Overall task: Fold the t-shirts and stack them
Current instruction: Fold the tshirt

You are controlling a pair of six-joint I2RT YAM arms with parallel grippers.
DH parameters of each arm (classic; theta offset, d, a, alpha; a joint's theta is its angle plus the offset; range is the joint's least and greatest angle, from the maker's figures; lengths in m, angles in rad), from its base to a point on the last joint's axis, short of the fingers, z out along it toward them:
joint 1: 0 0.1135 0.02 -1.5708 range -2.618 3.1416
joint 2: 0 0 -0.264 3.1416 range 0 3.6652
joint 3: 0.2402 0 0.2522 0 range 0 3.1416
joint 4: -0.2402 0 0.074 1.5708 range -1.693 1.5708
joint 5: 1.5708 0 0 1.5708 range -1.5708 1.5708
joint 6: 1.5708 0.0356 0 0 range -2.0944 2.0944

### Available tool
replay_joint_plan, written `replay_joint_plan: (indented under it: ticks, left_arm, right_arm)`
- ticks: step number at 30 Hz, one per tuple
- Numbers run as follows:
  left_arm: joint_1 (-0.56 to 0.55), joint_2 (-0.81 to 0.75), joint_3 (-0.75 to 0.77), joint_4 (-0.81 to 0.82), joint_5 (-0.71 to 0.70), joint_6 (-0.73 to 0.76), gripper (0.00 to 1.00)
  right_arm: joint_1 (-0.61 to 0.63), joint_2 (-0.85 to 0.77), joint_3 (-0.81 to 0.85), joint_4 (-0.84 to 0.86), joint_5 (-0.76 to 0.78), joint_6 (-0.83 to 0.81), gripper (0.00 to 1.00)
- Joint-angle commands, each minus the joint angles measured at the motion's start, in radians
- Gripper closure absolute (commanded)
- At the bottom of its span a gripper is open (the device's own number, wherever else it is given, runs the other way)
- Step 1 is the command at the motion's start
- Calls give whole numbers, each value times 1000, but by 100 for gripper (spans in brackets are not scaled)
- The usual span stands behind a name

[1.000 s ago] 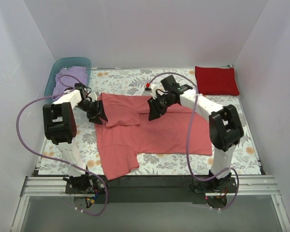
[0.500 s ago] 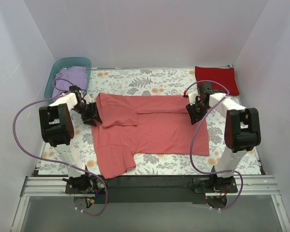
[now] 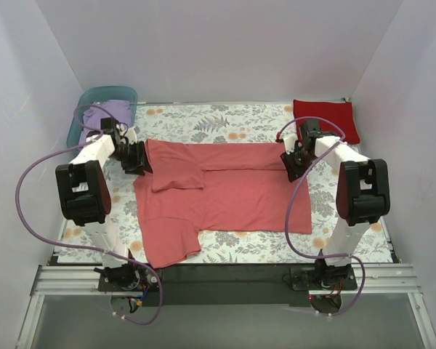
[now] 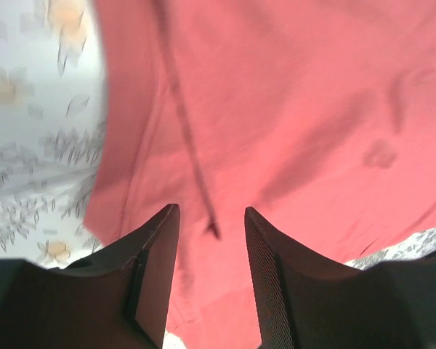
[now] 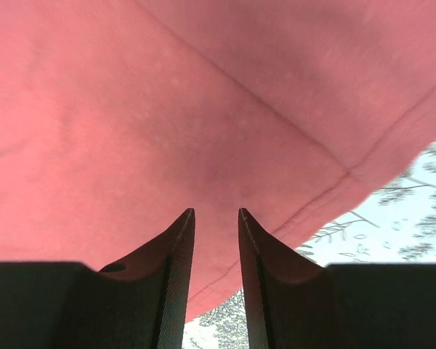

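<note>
Top cam takes in the whole layout. The wrist cams get only pink cloth, their own fingers & a sliver of fern print.

Nearest is the pink shirt, lying mid-counter and spread mostly flat. One sleeve sticks out toward the near edge on the left. A squarish flap is laid over near the shirt's far-left part. A straight crease runs across the far part, so that strip looks doubled over.

Left fingers sit at the shirt's far-left corner and right fingers at its far-right corner, both low on the cloth. From above, no gap shows in either pair.

- **Left wrist cam:** the fingers are a narrow way apart, w/ pink cloth and a dark seam line filling the gap. Can't tell if it's pinched.
- **Right wrist cam:** the gap is narrower yet, w/ cloth between the tips. A stitched hem runs off to their right, and fern print shows beyond the edge. Can't tell the grip here either.

Farther back, and only on the top cam:

- **Red shirt**: folded to a neat rectangle in the far-right corner, apart from the pink one.
- **Purple shirt**: bunched inside the teal tub in the far-left corner, just behind the left arm.
</note>
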Motion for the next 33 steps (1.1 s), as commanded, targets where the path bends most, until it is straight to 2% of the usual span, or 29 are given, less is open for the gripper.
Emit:
replay_joint_plan:
  ticks: [1,5,10,19,29,33]
  left_arm:
    - [-63,-59,103,52,37,17,62]
    - [-117,5,132,102,-9,-21,69]
    - [-131,97,174,129,-59,-50,72]
    - [-131,263,256,140,-89,-69,76]
    - [-105,395,414,99,-139,-109,79]
    - [-97,363,385,86,-109,-96,78]
  right_arm:
    - [-1,-90,110,21,-93,1,64]
    - [-3,-3,185,55,-45,29,67]
    - [-3,137,263,72,-9,49,70]
    - [-5,295,366,139,78,20,71]
    - [-5,456,574,147,43,37,70]
    - [-3,474,605,147,14,67,67]
